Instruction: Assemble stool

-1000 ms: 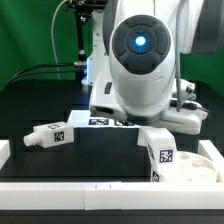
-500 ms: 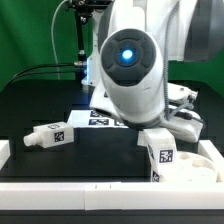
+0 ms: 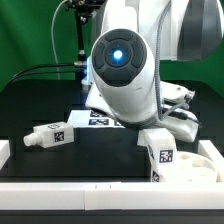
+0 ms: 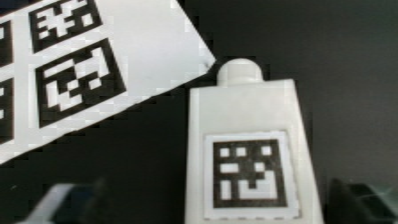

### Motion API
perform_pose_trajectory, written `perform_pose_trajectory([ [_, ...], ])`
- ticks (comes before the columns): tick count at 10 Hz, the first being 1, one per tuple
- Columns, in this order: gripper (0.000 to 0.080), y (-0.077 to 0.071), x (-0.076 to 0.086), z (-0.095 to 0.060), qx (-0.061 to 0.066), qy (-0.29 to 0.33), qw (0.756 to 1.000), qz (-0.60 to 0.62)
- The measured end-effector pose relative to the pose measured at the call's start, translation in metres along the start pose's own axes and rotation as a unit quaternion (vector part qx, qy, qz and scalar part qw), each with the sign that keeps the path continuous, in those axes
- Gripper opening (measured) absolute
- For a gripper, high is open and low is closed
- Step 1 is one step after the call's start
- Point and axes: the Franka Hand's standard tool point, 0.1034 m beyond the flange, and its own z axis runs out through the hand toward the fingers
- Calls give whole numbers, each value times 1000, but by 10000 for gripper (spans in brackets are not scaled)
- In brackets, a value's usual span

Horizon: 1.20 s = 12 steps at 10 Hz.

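Observation:
In the wrist view a white stool leg (image 4: pixel 249 150) with a square tag and a rounded peg end lies flat on the black table, next to the marker board (image 4: pixel 89 70). My gripper (image 4: pixel 217 205) is open, with one dark finger on each side of the leg's tagged end and a gap on both sides. In the exterior view the arm's body (image 3: pixel 120 70) hides the gripper and this leg. A second leg (image 3: pixel 48 135) lies at the exterior view's left. A third leg (image 3: pixel 158 150) stands tilted at the right. The white seat disc lies beside it, at the exterior view's lower right.
The marker board (image 3: pixel 100 120) lies on the table behind the arm. A low white rim (image 3: pixel 100 190) runs along the table's front edge, with a white raised piece (image 3: pixel 205 165) at the exterior view's right. Cables hang against the green backdrop behind.
The arm's body has swung toward the exterior view's left and a little lower. The two legs seen in the exterior view have not moved.

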Motion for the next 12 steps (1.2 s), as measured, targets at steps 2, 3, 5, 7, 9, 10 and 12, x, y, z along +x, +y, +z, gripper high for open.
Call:
perform_pose_trajectory([
  [2, 337, 0, 0, 0, 0, 0, 1000, 0],
  [3, 337, 0, 0, 0, 0, 0, 1000, 0],
  [5, 337, -6, -5, -14, 5, 17, 1000, -6],
  [7, 337, -17, -31, -65, 0, 78, 997, -28],
  [9, 337, -8, -28, -81, -39, 145, 987, -57],
  [10, 337, -14, -23, -81, -31, 179, 982, -58],
  [12, 337, -23, -28, -86, -17, 247, 966, -77],
])
